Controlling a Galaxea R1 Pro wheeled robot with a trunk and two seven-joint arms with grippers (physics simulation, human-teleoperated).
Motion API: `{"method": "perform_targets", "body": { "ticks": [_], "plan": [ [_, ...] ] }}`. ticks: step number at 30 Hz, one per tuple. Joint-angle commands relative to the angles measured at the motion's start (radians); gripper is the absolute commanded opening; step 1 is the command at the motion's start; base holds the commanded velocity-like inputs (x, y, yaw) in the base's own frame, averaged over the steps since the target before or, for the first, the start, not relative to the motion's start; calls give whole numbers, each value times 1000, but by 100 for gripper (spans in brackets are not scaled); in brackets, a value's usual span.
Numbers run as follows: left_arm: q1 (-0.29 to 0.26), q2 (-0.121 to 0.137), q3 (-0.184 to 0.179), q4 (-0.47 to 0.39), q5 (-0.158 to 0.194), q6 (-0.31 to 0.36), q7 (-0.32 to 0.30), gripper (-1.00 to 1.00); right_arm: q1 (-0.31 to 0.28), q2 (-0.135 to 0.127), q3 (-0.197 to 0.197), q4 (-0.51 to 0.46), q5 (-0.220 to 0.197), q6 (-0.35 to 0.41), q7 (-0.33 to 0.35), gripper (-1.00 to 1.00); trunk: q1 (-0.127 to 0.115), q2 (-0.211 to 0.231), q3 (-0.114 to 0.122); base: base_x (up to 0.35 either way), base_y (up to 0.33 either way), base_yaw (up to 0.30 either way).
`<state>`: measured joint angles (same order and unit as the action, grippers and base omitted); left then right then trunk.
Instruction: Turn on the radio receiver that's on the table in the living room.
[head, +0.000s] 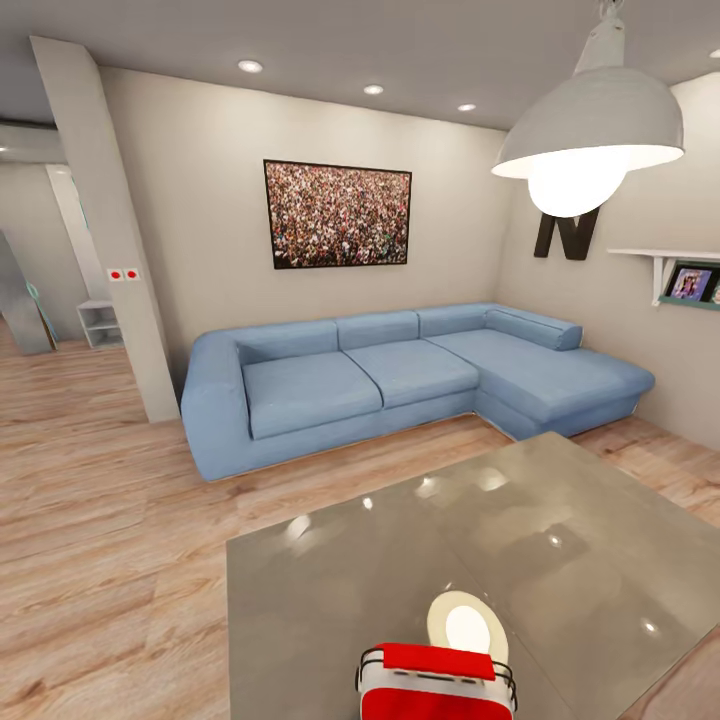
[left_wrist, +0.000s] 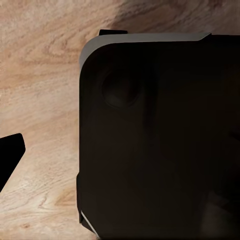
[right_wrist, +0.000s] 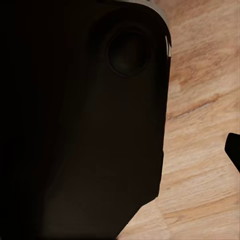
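You are at the approach step, with the radio receiver (head: 436, 682) sitting at the near edge of the table (head: 560, 540) just below you, so next bring an arm up over it, though whether either gripper's jaws are released or clenched I cannot tell

Bright pendant lamp (head: 588, 140) – glare on table (head: 560, 560); wrist views dark.
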<state>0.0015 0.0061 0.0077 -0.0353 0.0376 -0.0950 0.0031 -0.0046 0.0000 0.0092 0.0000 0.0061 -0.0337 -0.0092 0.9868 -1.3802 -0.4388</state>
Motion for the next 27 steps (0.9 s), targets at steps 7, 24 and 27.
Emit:
{"method": "perform_targets", "body": {
  "ticks": [7, 24, 27],
  "plan": [
    [0, 0, 0, 0, 1, 1, 0, 100, 0, 0, 0, 0, 0, 0, 0, 100, -27, 49, 22, 0, 0, 0],
    [0, 0, 0, 0, 1, 0, 0, 100, 0, -5, 2, 0, 1, -15, 0, 100, -92, 168, 54, 0, 0, 0],
    [0, 0, 0, 0, 1, 0, 0, 100, 0, -5, 2, 0, 1, -15, 0, 100, -104, 189, 58, 0, 0, 0]
  ]
}}
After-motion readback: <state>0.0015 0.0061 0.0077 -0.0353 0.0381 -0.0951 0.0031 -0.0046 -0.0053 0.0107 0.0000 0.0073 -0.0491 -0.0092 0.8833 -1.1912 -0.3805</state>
